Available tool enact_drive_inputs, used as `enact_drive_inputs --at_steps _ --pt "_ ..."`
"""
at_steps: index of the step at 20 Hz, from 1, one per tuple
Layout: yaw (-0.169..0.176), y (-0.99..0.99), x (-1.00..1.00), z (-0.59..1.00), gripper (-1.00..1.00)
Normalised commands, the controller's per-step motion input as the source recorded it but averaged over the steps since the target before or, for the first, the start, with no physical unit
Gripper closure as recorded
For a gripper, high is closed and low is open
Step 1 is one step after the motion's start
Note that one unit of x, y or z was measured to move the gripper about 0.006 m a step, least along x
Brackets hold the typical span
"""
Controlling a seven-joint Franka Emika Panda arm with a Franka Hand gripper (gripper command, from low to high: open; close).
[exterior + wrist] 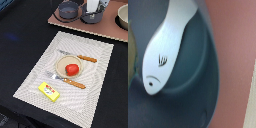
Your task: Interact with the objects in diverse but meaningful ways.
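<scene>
Arm up at the far tray over a small pot; tomato sits mid-mat, nearer me.

Near to far: yellow box (49,91) on the mat's (30,85) near-left corner, then a fork (66,80), a plate (62,63) holding the tomato (72,69), a knife (80,57) behind it. Past the mat, the pink tray (107,27) carries a grey pot (68,9) on the left, a small pot (92,17) mid, a bowl (123,16) at the far right. My gripper (94,6) hangs right above the small pot; I can't tell if the jaws are parted or clamped. Wrist view shows a white toy fish lying across that pot's hollow (190,60). Risk, I reckon: a lift drags the toy fish, tips the pot or bumps the grey pot close by. Room is tight on the tray, open over the dark table (20,35) left.
</scene>
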Motion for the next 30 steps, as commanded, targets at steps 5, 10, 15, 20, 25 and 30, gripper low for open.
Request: enact_drive_inputs --at_steps 5,10,15,20,25,30 --pt "-0.001 -0.01 0.33 0.00 -1.00" --pt "-0.003 0.00 0.21 -0.04 -1.00" --pt "0.000 0.00 0.14 -0.08 -1.00" --pt "0.000 0.02 0.10 -0.10 -1.00" --pt "0.000 0.04 0.10 -0.10 1.00" --pt "0.000 0.06 0.09 -0.10 1.00"
